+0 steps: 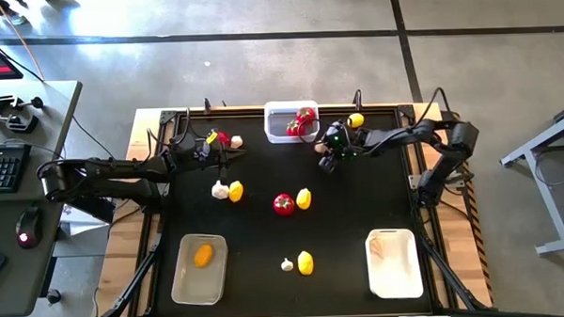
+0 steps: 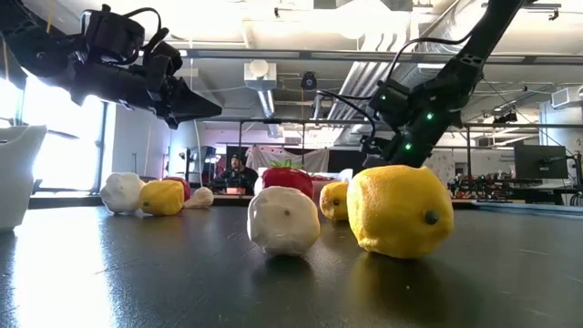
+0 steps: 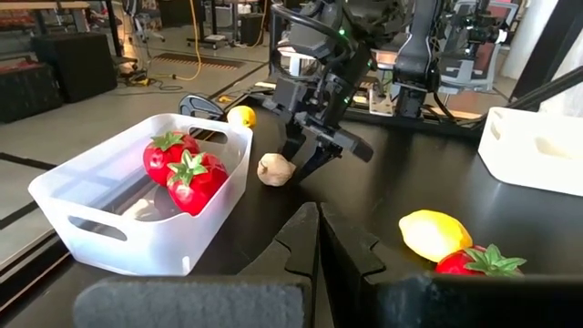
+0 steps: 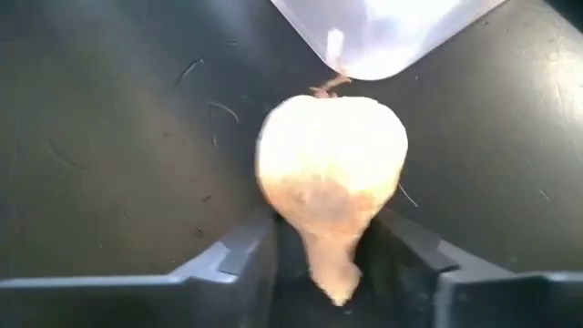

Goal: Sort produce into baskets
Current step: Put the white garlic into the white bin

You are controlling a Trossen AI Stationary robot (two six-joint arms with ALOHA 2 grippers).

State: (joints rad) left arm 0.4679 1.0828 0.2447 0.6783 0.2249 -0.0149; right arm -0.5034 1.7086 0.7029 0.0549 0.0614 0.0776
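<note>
- Right wrist view sits closest to the work: the right tool (image 4: 332,264) has its fingers on either side of a garlic bulb (image 4: 332,173), stalk end between them, closing in on it. Whether they already pinch it I cannot tell; the bulb looks to be resting on the counter (image 4: 109,137).
- That bulb lies just beside a corner of the clear basket (image 4: 383,32), likely strayed from its group, so the tool comes at it from the open side.
- Left wrist view adds what the close-up hides: two tomatoes (image 3: 187,169) already in that basket, a lemon (image 3: 241,116) behind it.
- Left tool (image 3: 319,246) hangs shut and empty, waiting.
- High view shows the two near baskets: one holds a lemon (image 1: 203,255), the white basket (image 1: 395,264) probably awaits garlic.
</note>
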